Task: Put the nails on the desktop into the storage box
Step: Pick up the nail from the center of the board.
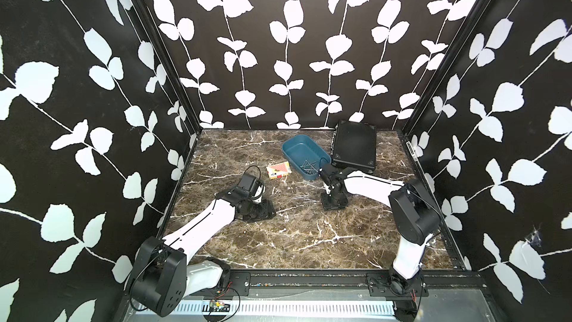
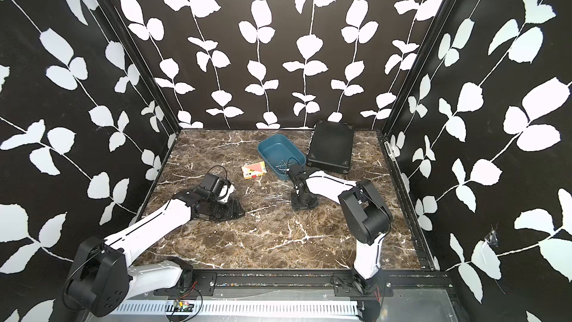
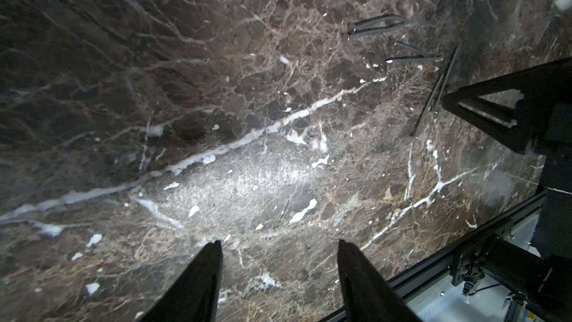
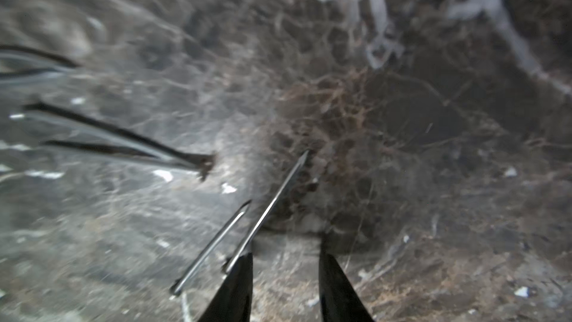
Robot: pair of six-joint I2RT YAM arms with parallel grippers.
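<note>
Risks: right claw sits low on the brown marble-patterned surface, jaws apart w/ nothing between. One thin silvery-grey metal nail lies along one finger's tip, not in the gap. Shut as is, it prob. grabs air or flicks that nail sideways. Nails are thin & flat on a hard surface, so likely to slip or pivot out. Second nail just beside could get dragged. Wrist view blurred, so contact is unclear.

Left claw: open, empty, low over bare surface.

Containers: teal-blue plastic rectangular tub holds a small tangle of nails at its near end, rest bare. More loose nails on surface beside right claw. Black ribbed flat case: shut, contents unseen.
</note>
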